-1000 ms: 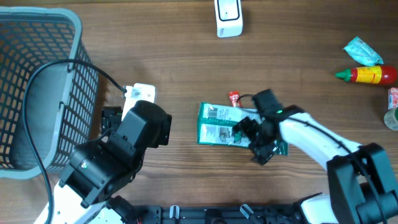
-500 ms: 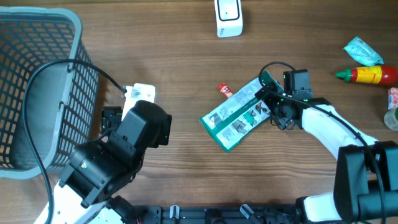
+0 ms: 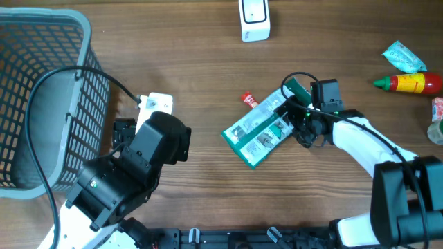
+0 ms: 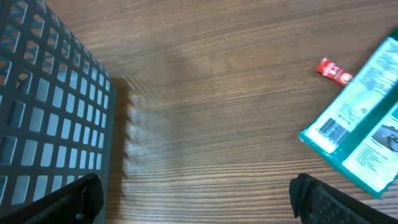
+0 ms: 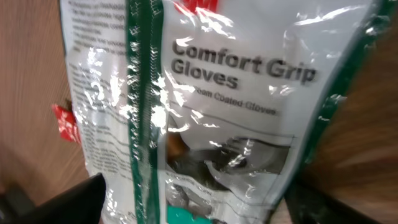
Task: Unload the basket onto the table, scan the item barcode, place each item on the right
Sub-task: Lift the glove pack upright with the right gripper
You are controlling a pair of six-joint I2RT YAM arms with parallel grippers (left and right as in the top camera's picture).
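The item is a green and white packet of Comfort Grip gloves [image 3: 259, 133] lying slantwise on the wooden table. In the left wrist view the packet [image 4: 364, 134] shows a barcode [image 4: 333, 129] near its corner. My right gripper [image 3: 296, 121] hangs over the packet's upper right end. In the right wrist view the packet [image 5: 230, 106] fills the space between the right gripper's [image 5: 199, 208] open jaws, one dark finger [image 5: 59, 202] at each edge. My left gripper [image 4: 199, 199] is open over bare wood, beside the basket and apart from the packet.
A grey mesh basket [image 3: 41, 90] stands at the left. A small red sachet [image 3: 249, 100] lies just above the packet. A white device [image 3: 254, 19] stands at the far edge. A red sauce bottle [image 3: 410, 83] and a teal pouch [image 3: 403, 57] lie far right.
The packet has turned from level to slanted. My right gripper moved from its lower right side up to its upper right end, then slid slightly left over it. The left arm stayed still.
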